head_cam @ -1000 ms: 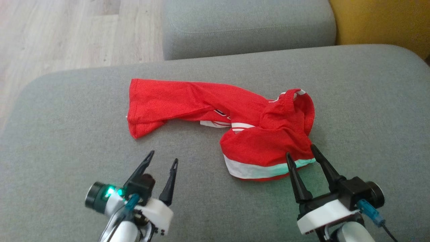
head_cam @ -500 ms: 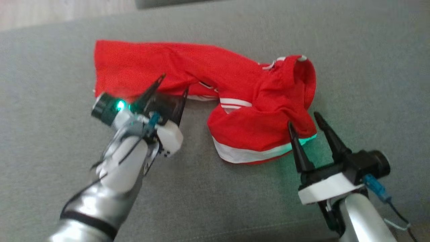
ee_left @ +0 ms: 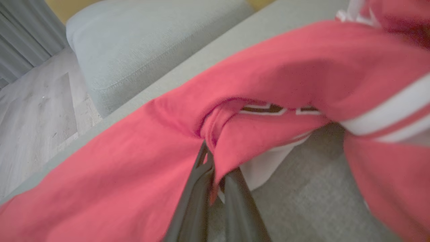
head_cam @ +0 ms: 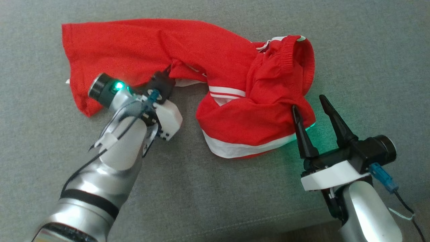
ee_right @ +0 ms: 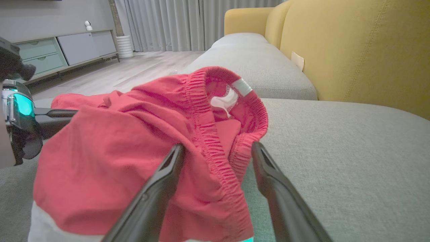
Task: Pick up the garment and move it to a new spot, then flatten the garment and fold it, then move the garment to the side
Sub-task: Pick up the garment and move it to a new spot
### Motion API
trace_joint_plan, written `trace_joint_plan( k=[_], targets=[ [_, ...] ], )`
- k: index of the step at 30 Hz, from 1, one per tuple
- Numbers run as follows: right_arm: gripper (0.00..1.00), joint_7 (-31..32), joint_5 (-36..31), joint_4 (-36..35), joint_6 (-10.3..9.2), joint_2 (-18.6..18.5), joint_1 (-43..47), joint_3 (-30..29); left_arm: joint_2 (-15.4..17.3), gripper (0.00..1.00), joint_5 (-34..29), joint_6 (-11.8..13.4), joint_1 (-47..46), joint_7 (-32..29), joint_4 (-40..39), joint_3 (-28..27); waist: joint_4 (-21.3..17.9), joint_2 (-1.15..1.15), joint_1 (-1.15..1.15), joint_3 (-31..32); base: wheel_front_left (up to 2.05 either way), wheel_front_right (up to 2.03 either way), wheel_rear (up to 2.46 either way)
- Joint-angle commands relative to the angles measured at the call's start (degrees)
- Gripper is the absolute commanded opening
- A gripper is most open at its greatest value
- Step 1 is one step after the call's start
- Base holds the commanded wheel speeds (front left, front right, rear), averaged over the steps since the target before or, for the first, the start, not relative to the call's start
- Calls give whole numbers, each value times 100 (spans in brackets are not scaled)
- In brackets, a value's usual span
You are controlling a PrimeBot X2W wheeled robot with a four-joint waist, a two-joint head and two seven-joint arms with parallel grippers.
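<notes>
The garment [head_cam: 215, 60] is a crumpled red jersey with white stripes, lying on the grey sofa cushion [head_cam: 215, 188]. My left gripper [head_cam: 167, 74] is shut on a fold along the garment's near edge, left of the middle. In the left wrist view its fingers [ee_left: 208, 188] pinch a bunched ridge of the red garment [ee_left: 285, 77]. My right gripper [head_cam: 309, 102] stands open at the garment's right end, its left finger against the cloth. The right wrist view shows the elastic-edged part of the garment [ee_right: 215, 111] lying between my right gripper's [ee_right: 216, 148] spread fingers.
A second grey cushion [ee_right: 248, 57] and a yellow sofa back [ee_right: 352, 43] lie beyond the garment. Wood floor [ee_left: 30, 111], curtains and a low grey cabinet [ee_right: 63, 50] are further off. My left arm [head_cam: 107, 161] crosses the cushion's near left.
My left gripper went from open at the garment's near edge to shut on a fold of it. The head camera tilted down, so the whole picture shifted. The right gripper stayed open.
</notes>
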State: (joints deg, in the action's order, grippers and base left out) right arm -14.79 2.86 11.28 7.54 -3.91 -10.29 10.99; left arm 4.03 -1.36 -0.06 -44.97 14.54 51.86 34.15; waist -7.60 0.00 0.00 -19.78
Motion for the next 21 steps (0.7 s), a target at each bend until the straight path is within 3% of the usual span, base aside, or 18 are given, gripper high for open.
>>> trace_joint_plan(
  k=[1,6,14,21],
  targets=[
    [100,-21,1,-194,-5,-12,-98,113,97,0,187,5,-224,46,-410,-285,22,0,0,73,0,0,0],
    [100,-21,-7,-172,-5,1,-18,68,32,0,777,-121,-97,46,-1159,-784,149,0,0,283,0,0,0],
    [100,-21,69,-63,-5,62,255,142,-15,0,1847,-584,40,46,-1971,-2031,396,0,0,951,0,0,0],
    [100,-21,125,-8,-5,97,524,157,605,0,2134,-684,87,46,-2085,-2768,632,0,0,1366,0,0,0]
  ],
)
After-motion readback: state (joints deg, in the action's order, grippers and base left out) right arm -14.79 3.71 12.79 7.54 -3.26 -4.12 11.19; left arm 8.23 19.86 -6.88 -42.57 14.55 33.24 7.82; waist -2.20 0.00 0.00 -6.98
